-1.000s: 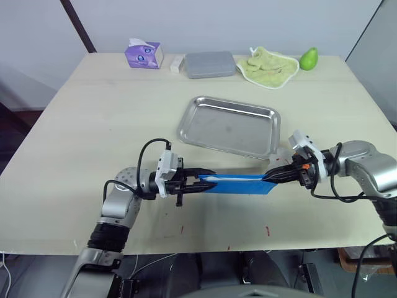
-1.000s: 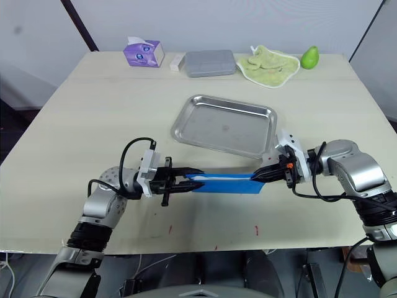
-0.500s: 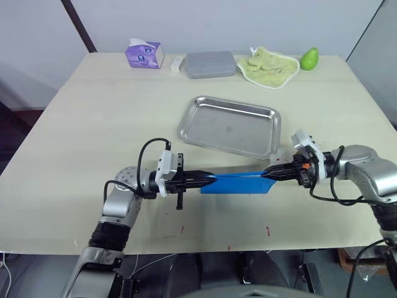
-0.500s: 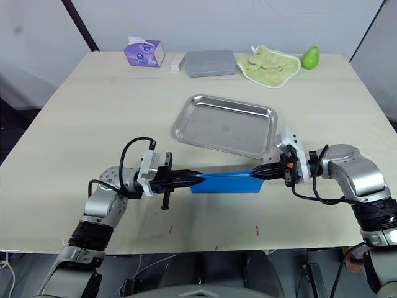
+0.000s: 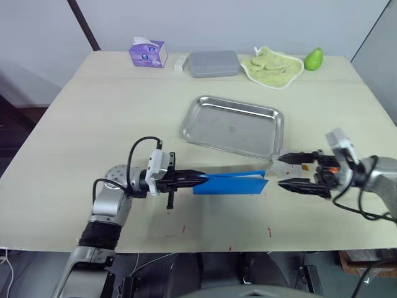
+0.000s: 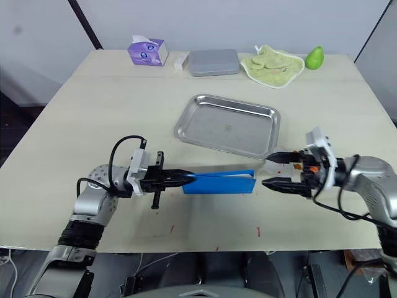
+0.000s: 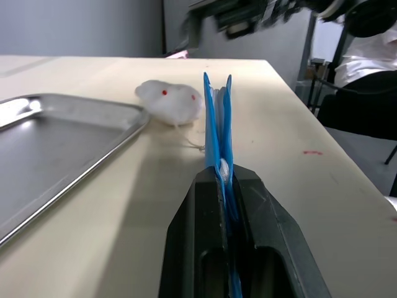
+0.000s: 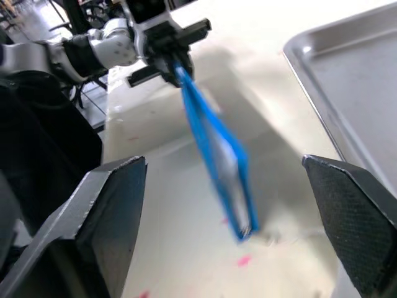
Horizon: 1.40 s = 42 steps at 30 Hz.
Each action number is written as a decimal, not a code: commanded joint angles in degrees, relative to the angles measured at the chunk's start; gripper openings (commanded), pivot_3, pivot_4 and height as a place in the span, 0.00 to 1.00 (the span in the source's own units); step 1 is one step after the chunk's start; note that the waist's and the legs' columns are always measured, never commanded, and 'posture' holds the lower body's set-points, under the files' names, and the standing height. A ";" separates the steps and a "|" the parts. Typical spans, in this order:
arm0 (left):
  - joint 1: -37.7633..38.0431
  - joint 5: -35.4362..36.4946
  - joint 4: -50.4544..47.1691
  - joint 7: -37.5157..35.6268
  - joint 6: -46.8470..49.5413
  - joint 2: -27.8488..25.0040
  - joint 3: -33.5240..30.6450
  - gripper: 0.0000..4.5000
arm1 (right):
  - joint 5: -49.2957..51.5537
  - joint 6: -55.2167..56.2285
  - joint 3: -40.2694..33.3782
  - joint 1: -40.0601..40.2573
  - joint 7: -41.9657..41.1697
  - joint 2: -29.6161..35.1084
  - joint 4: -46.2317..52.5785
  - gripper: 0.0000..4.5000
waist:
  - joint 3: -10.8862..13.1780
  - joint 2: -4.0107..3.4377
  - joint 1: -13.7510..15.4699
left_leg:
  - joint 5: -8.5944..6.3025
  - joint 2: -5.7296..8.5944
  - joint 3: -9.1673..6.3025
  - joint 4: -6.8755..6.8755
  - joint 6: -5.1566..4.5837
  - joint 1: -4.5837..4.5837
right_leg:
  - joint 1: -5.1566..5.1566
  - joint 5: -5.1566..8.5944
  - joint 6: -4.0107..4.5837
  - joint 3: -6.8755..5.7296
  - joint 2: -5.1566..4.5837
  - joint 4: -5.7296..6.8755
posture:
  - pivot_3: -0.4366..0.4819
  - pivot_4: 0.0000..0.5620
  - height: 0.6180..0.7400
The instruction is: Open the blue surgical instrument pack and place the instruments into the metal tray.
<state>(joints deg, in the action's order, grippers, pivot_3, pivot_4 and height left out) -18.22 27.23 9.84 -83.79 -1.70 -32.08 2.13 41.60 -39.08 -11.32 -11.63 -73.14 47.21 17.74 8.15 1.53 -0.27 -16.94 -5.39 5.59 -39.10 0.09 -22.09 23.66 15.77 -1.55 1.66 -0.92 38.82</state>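
Pinched by the left claw [image 5: 200, 180] at one end, the blue pack [image 5: 231, 184] is held on edge above the table [image 5: 93, 112] just before the metal tray [image 5: 232, 126], probably for opening, while the right claw [image 5: 288, 171] is spread just beyond its free end.

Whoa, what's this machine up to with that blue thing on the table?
The robot is meant to open the blue surgical instrument pack and put its tools into the metal tray. Right now its left hand is shut on one end of the pack, holding it on edge above the table. The right hand is open beside the other end, not touching it. The pack's top edge is parted, and the tray is empty.
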 commanded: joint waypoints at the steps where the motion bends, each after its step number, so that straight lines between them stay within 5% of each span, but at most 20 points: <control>1: -0.49 0.27 0.55 -1.06 -0.90 -0.79 -1.10 0.00 | 3.95 0.09 -6.59 3.51 1.64 2.07 7.28 1.00 | 0.00 0.00 -0.23 | 0.00 0.00 0.00 -0.02 0.00 0.04 | -0.03 0.00 0.00 0.01 0.00 0.02 | 0.48 0.27 1.00; 9: -0.43 0.50 1.91 -2.50 -1.27 -2.26 -1.98 0.00 | -1.30 1.49 -7.99 8.14 9.77 3.62 9.00 1.00 | 0.00 0.00 -0.59 | 0.00 0.01 -0.04 -0.02 0.00 0.05 | -0.06 0.00 0.00 0.00 0.01 0.02 | 0.48 0.27 1.00; 23: 0.34 0.17 1.67 -2.51 -2.35 -2.61 -1.95 0.00 | -19.14 5.68 10.29 -5.75 16.12 2.44 -12.54 1.00 | 0.02 -0.03 -0.36 | 0.00 0.01 -0.01 0.00 0.00 0.03 | -0.01 0.01 0.01 0.03 0.02 0.02 | 0.48 0.27 1.00; 26: 0.79 0.08 0.35 -1.68 -1.97 -2.65 -1.82 0.00 | -22.26 6.87 14.08 -8.38 15.69 1.38 -16.59 0.81 | 0.02 -0.03 -0.48 | 0.00 0.01 0.01 -0.01 0.00 0.04 | -0.01 0.01 0.01 0.04 0.02 0.02 | 0.48 0.27 1.00; 32: 1.08 -0.04 -1.03 -0.61 -1.37 -2.58 -1.52 0.00 | -21.23 6.09 13.61 -9.42 13.39 1.64 -15.30 0.15 | 0.02 -0.04 -0.34 | 0.00 0.01 0.01 -0.01 0.00 0.02 | -0.01 0.00 0.01 0.04 0.01 0.02 | 0.48 0.27 1.00; 34: 1.20 -0.13 -1.27 -0.48 -1.30 -2.56 -1.49 0.00 | -20.07 5.33 12.44 -9.06 12.48 2.33 -13.87 0.01 | 0.02 -0.04 -0.33 | 0.00 0.01 0.03 -0.02 0.00 0.03 | -0.01 0.00 0.00 0.04 0.00 0.02 | 0.48 0.27 1.00; 42: 1.22 -1.37 -1.12 -1.02 -1.66 -3.02 -0.77 0.00 | -5.24 -4.69 1.79 -9.41 11.37 2.00 -4.34 0.01 | 0.03 -0.05 -0.28 | 0.00 0.01 0.00 -0.01 0.00 0.02 | -0.01 0.00 0.00 0.02 0.00 0.02 | 0.48 0.27 1.00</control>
<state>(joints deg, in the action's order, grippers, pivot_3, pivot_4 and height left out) -17.18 26.95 9.74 -84.62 -3.06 -34.35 0.66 32.54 -41.86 -5.75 -19.96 -61.94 48.99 10.67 8.17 1.49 -0.56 -16.94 -5.38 5.58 -39.11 0.09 -22.07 23.65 15.78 -1.55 1.68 -0.92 38.84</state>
